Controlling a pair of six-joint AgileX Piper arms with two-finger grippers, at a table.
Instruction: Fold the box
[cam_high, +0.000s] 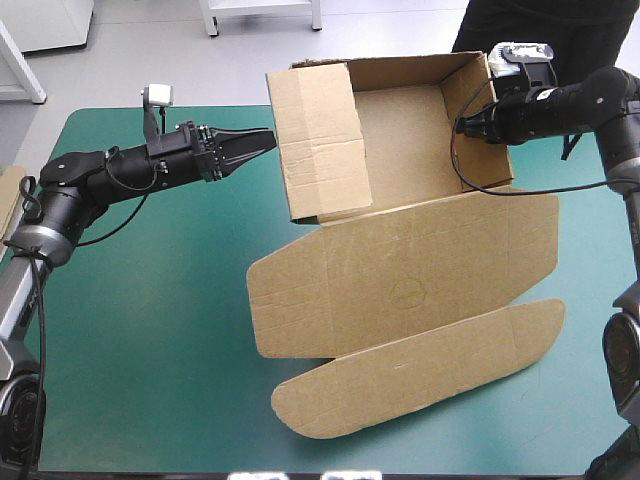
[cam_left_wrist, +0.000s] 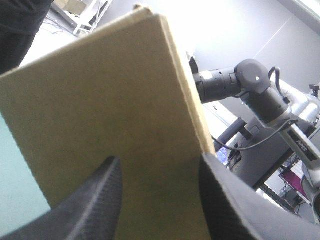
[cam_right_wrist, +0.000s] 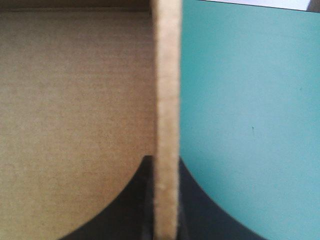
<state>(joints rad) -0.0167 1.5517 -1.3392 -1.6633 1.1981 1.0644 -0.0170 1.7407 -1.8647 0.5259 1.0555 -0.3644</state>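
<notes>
Black fingers (cam_right_wrist: 127, 205) of the right end effector (cam_right_wrist: 165, 162) are clamped almost together on the upright right wall (cam_high: 480, 120) of the brown box (cam_high: 400, 270), one inside, one outside. The box sits on the teal-green worktop (cam_high: 150, 300), toward its far right, walls raised at the far end and the lid (cam_high: 420, 375) lying flat toward the near edge. The left end effector (cam_left_wrist: 160, 167) has its fingers parted and grips nothing, its tips just beside the raised left wall (cam_high: 315, 140). More board (cam_high: 8, 195) shows at the worktop's left edge.
</notes>
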